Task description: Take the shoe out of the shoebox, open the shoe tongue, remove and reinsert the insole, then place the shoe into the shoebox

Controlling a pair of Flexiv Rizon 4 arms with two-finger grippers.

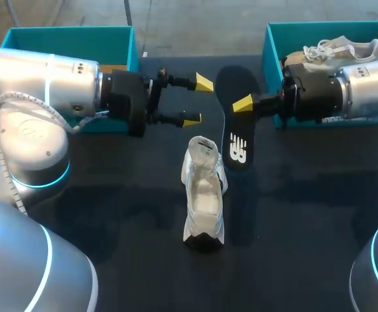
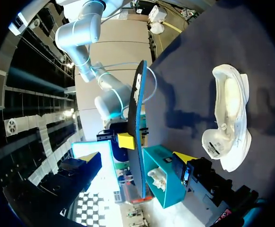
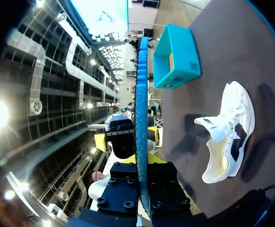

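Over the table's middle, your right gripper comes in level from the right, clamped on the black insole, your left gripper faces it with fingers spread wide, and the white sneaker sits on the table just beside the insole's near end.

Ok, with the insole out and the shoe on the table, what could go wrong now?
The right gripper pinches the insole by one edge only, so it may bend or slip when pushed in. The shoe stands free on the table, the open left gripper off it, so it may slide or tip.
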